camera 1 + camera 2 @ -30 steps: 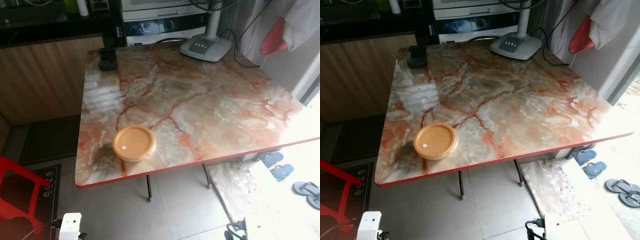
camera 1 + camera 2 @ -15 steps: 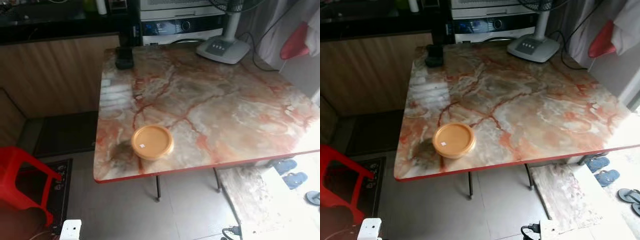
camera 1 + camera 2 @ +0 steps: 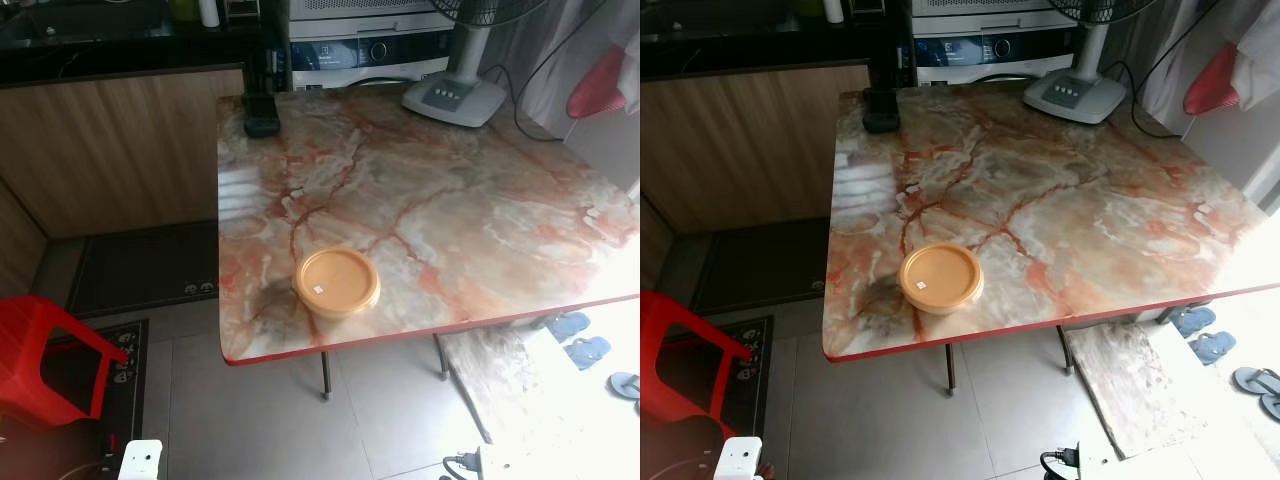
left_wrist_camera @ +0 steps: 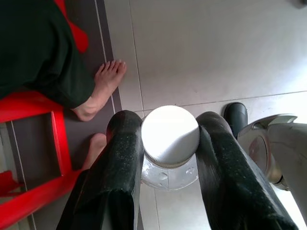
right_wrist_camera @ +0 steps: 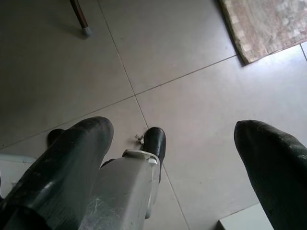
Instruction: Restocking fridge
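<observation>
Camera has swung left since half a second ago: marble table point(image 3: 480, 200) sits further right in frame, more red stool point(image 3: 45, 350) showing. Orange-lidded container point(image 3: 336, 282) unmoved near the table's front edge. Left gripper point(image 4: 168, 143) hangs low, fingers clamped on a white-capped bottle point(image 4: 170, 136), its body hidden. Right gripper point(image 5: 172, 158) idle, fingers apart above floor tiles.

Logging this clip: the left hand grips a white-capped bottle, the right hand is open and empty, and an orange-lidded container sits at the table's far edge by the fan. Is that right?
One detail is wrong. The orange-lidded container sits near the table's near edge, far from the fan, as the left eye view shows. The left hand does grip a white-capped bottle, and the right hand is open and empty.
</observation>
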You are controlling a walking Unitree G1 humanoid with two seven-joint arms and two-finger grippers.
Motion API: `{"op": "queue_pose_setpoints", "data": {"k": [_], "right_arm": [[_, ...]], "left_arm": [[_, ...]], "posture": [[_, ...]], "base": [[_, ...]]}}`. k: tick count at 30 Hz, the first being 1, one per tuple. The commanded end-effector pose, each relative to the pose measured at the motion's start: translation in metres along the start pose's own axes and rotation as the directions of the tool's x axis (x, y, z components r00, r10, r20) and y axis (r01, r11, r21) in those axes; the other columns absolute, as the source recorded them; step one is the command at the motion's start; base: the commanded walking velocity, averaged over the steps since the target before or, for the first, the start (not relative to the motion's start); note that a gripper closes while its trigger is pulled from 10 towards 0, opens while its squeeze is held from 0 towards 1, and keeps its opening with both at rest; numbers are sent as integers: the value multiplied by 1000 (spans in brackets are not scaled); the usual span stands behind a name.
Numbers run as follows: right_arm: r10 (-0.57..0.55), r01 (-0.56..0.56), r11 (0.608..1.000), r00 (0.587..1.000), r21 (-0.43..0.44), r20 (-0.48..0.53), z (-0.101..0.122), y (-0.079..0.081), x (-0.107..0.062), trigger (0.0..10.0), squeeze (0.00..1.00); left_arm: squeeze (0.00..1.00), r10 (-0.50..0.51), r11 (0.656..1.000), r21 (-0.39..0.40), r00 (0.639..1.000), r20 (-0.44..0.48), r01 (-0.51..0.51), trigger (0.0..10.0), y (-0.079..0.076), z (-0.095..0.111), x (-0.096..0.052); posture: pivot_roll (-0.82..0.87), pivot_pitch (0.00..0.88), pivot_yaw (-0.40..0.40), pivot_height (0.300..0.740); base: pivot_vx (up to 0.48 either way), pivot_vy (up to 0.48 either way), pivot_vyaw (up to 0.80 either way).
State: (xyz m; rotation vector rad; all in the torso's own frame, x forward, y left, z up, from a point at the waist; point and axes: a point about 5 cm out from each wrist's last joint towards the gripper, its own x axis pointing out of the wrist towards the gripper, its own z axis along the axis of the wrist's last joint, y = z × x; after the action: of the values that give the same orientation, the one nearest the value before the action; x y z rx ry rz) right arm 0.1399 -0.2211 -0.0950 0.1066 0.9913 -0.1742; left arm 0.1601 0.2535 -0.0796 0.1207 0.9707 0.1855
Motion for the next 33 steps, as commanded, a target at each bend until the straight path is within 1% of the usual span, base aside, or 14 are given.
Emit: {"op": "queue_pose_setpoints", "data": {"k": [1, 11, 21, 23, 28, 33], "right_arm": [[-1, 1, 1000, 1000, 2, -9, -4, -1, -1, 10000, 0], [-4, 4, 1000, 1000, 0, -15, -6, -2, -2, 10000, 0], [0, 0, 1000, 1000, -3, -14, -7, -1, -2, 10000, 0], [-1, 1, 1000, 1000, -2, -16, -7, -1, -2, 10000, 0], [-5, 5, 1000, 1000, 5, -19, -8, -1, -2, 10000, 0], [-6, 6, 1000, 999, -6, -32, -10, -1, -2, 10000, 0]], "left_arm": [[0, 0, 1000, 9, 1000, -21, 0, 10000, -3, -7, -1], [0, 7, 1000, 6, 1000, -22, -7, 10000, -2, -9, -2], [0, 12, 1000, 10, 1000, -14, -12, 10000, 5, -4, -1], [0, 21, 999, 35, 1000, -17, -20, 10000, 10, -6, -2], [0, 20, 999, 31, 1000, -22, -19, 10000, 13, -8, -3], [0, 11, 1000, 17, 1000, -11, -10, 10000, 11, -3, -1]], "posture": [[68, 80, 1, 740], [73, 86, 10, 740], [75, 83, 29, 740], [77, 82, 31, 740], [77, 80, 34, 740], [78, 80, 31, 740]], "base": [[0, 285, 0], [0, 282, 0], [0, 283, 0], [0, 0, 0], [0, 0, 0], [0, 0, -723]]}}
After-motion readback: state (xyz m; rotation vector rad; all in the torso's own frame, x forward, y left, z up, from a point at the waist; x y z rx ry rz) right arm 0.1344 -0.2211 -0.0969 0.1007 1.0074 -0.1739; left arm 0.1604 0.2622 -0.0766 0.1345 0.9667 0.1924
